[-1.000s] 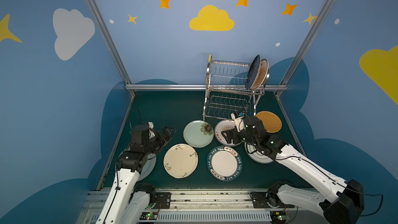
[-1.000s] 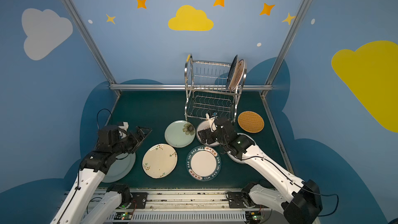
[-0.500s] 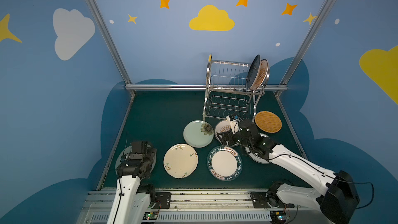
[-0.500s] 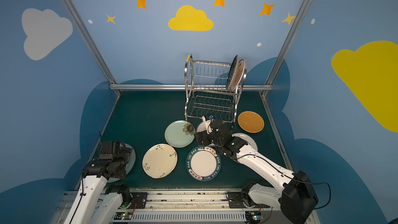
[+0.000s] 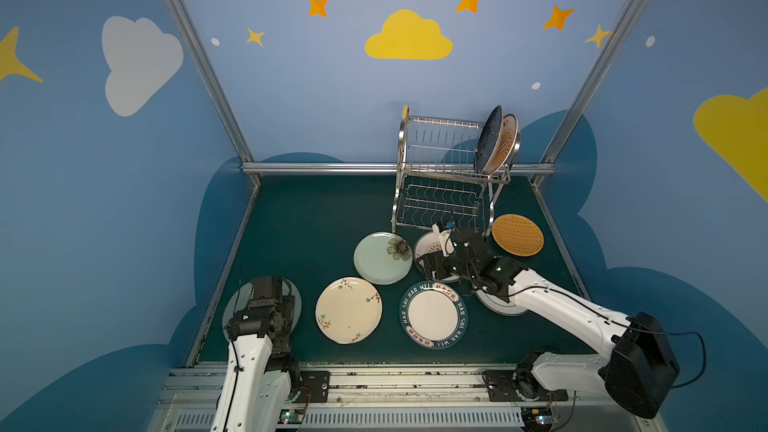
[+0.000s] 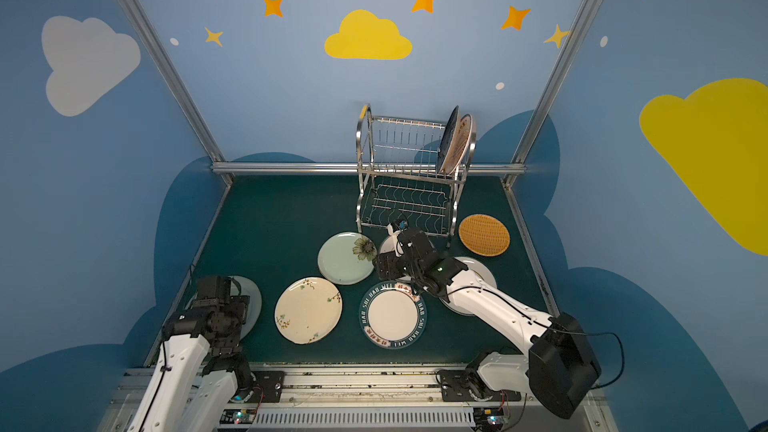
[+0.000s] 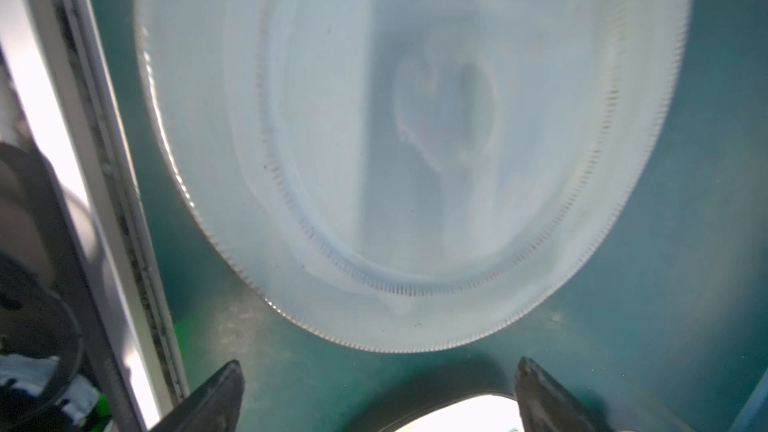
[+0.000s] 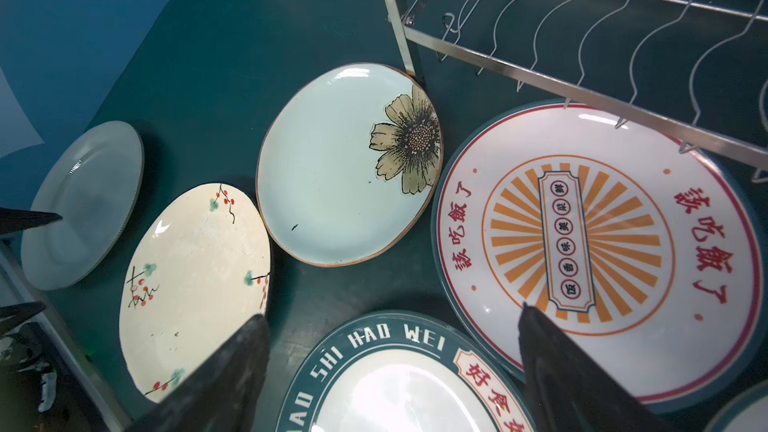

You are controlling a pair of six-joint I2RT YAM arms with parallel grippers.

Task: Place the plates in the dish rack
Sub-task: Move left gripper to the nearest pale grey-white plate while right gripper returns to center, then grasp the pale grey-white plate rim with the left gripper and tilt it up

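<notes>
Left arm [image 5: 246, 367] lower; rack [image 5: 440, 147]: two plates [image 5: 488, 139]

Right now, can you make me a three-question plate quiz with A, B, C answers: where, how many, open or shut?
1. Where is the orange woven plate? A on the table by the dish rack B in the rack C in a tool
2. How many plates stand in the rack? A none B two C five
3. The right tool is A gripping a plate B gripping a spoon C open, empty
A, lying flat there; B, navy plate and patterned plate upright; C, fingers apart, gripping nothing.
</notes>
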